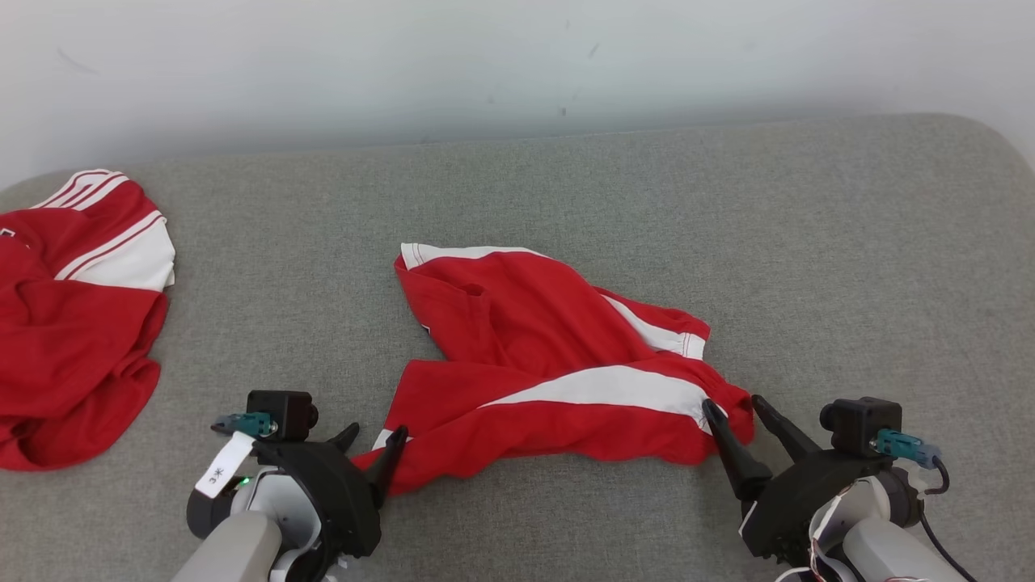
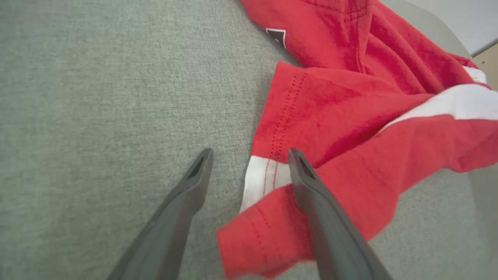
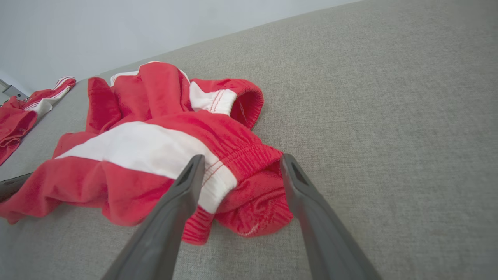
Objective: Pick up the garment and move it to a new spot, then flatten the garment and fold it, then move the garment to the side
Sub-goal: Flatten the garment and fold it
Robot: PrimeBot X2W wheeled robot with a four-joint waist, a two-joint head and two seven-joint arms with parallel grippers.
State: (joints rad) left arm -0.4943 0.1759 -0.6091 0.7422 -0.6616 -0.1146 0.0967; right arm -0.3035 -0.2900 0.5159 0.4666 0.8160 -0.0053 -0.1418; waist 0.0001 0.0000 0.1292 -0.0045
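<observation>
The garment (image 1: pixel 550 364), red shorts with white stripes, lies crumpled in the middle of the grey cushioned surface. My left gripper (image 1: pixel 373 443) stands open at the garment's near-left corner, where a white-trimmed hem (image 2: pixel 266 177) lies between the fingers and one finger (image 2: pixel 311 194) rests over the cloth. My right gripper (image 1: pixel 737 408) is open at the near-right end, its fingers straddling the elastic waistband (image 3: pixel 245 175). Neither gripper has closed on the cloth.
A second red and white garment (image 1: pixel 73 323) lies bunched at the far left of the grey surface (image 1: pixel 808 267); in the right wrist view this second garment (image 3: pixel 23 112) lies at the left edge. A pale wall (image 1: pixel 485 65) stands behind.
</observation>
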